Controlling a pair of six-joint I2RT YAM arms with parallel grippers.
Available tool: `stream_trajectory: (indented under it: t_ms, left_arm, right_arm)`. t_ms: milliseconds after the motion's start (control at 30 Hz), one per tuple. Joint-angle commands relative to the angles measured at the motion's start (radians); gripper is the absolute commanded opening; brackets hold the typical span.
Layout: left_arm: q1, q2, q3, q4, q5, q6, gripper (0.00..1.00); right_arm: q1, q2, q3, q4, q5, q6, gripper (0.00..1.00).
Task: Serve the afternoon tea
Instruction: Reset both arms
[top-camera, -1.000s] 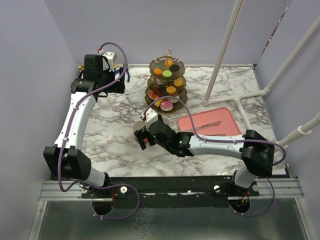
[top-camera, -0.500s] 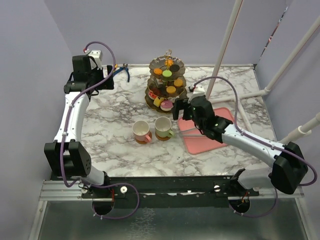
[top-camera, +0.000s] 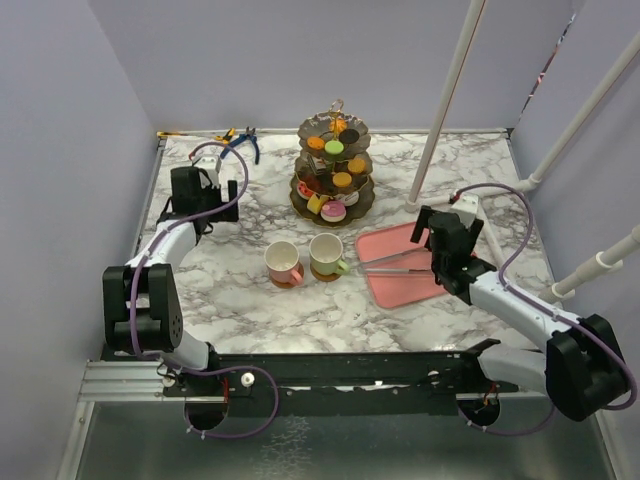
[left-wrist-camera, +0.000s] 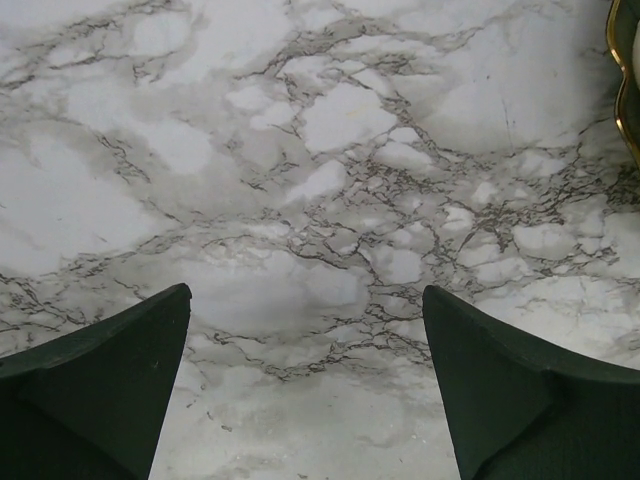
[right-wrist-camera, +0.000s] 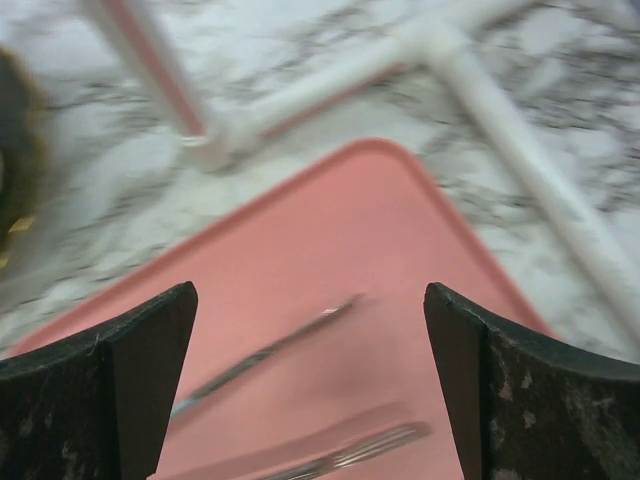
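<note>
I see the 3-tier stand (top-camera: 334, 190) at the far centre of the marble table (top-camera: 230, 290), with toy pastries (top-camera: 334, 147) on all 3 tiers; just in front of it the pink mug (top-camera: 283, 262) and the pale-green mug (top-camera: 325, 254) stand upright side by side, pink on the left, each on 1 of the 2 brown coasters (top-camera: 290, 284). My left gripper (left-wrist-camera: 305, 295) hangs over bare marble to the left of the mugs, jaws spread wide with nothing between them; the stand's gold rim shows at the right edge of its wrist view. My right gripper (right-wrist-camera: 310, 290) is over the flat pink tray (top-camera: 405, 275) to the right of the mugs, jaws likewise parted and empty; 2 thin metal utensils (right-wrist-camera: 265, 355) lie on the tray below it. Blue-handled pliers (top-camera: 240, 140) lie at the far left edge; a white pipe frame (top-camera: 490, 195) rests beyond the tray.
</note>
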Motion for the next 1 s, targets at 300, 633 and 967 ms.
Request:
stream_trajectory:
  t_ms: [300, 633, 967]
  left_arm:
    - [0.012, -0.039, -0.493, 0.886, 0.003, -0.034, 0.99]
    - [0.017, 0.061, -0.595, 1.132, -0.023, -0.131, 0.99]
    - [0.011, 0.072, -0.713, 1.339, -0.081, -0.156, 0.99]
  right_arm:
    - [-0.286, 0.019, -0.295, 0.649, 0.164, -0.260, 1.00]
    - [-0.313, 0.260, -0.330, 1.024, -0.020, -0.412, 1.00]
    - [-0.456, 0.346, -0.280, 0.972, -0.319, -0.314, 1.00]
